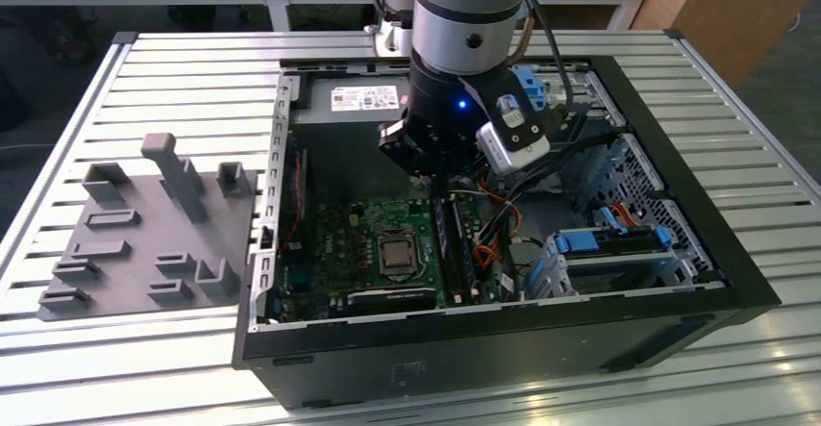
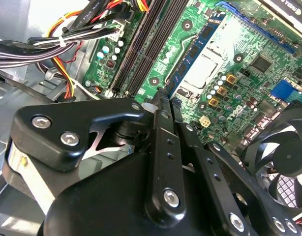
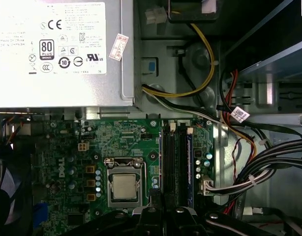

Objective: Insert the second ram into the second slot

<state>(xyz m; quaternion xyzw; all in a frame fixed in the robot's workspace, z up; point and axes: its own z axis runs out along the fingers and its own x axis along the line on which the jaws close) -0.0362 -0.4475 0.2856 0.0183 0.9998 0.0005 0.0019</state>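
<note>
Ram stick (image 2: 189, 58), blue with dark chips, is pinched in my gripper (image 2: 162, 104), its fingers (image 2: 164, 147) drawn narrow around it. I see it over the green board (image 3: 116, 137) just beside the long black slots (image 3: 173, 167), on the side of the processor socket (image 3: 124, 187); whether it touches a slot I cannot tell. In the exterior view the gripper hangs inside the open computer case (image 1: 449, 349).
</note>
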